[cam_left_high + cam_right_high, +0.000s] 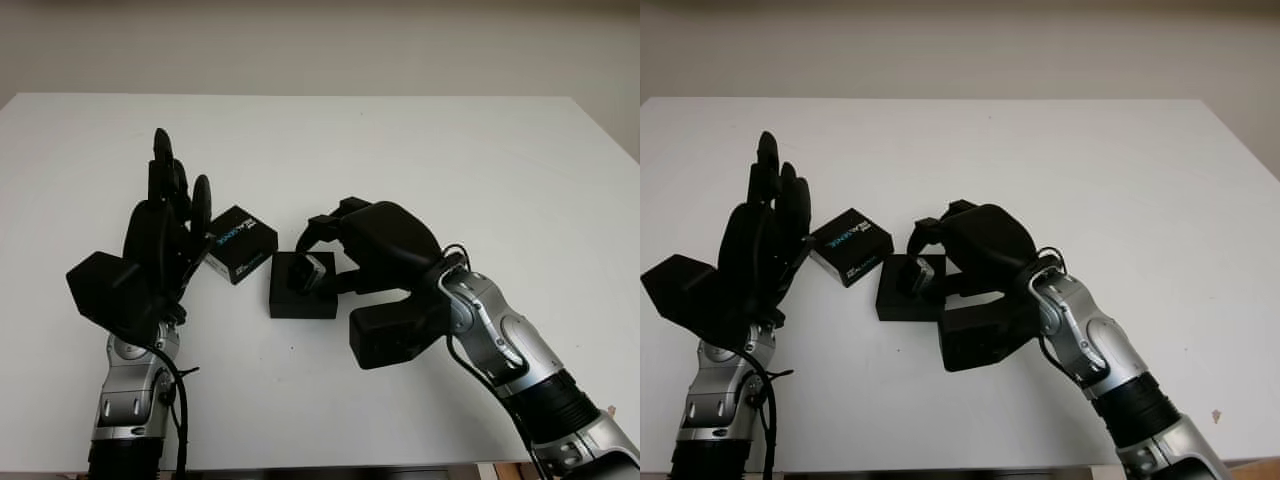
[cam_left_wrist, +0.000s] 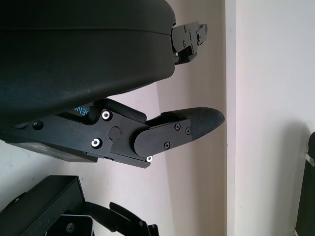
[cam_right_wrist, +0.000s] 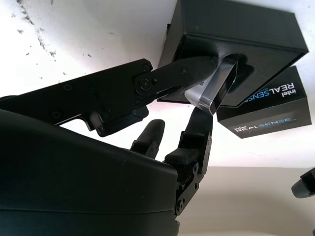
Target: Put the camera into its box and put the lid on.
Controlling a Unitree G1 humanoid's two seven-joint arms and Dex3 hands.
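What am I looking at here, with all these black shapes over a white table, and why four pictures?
It is a humanoid robot working at a white table, photographed at one moment. Two pictures come from cameras in its head, looking down; the other two come from cameras on its wrists, very close to its own black three-fingered hands.

The right hand grips a small silver camera and holds it at the hollow of an open black box lying on the table. Whether the camera is fully seated I cannot tell.

Beside that box lies its lid, printed with RealSense lettering. The left hand is open and raised next to the lid, holding nothing.
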